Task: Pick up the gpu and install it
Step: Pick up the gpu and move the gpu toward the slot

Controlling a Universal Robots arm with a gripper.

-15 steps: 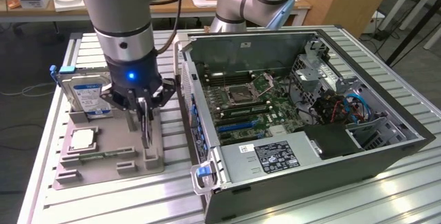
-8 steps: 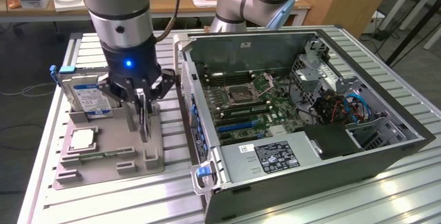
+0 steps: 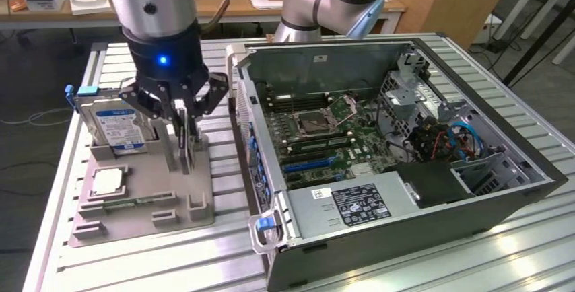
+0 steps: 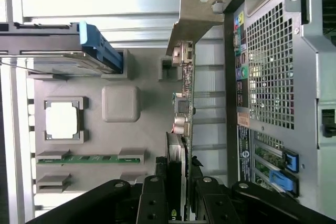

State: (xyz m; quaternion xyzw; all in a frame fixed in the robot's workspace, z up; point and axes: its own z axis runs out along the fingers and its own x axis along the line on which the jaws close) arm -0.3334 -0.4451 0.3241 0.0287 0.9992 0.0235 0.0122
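Pincer tight around upright gpu

Hard drive label and power supply label illegible.

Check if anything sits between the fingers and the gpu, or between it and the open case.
Nothing at the grip: the fingers clasp the gpu, upright in its gray holder. The case's near wall stands between it and the motherboard.
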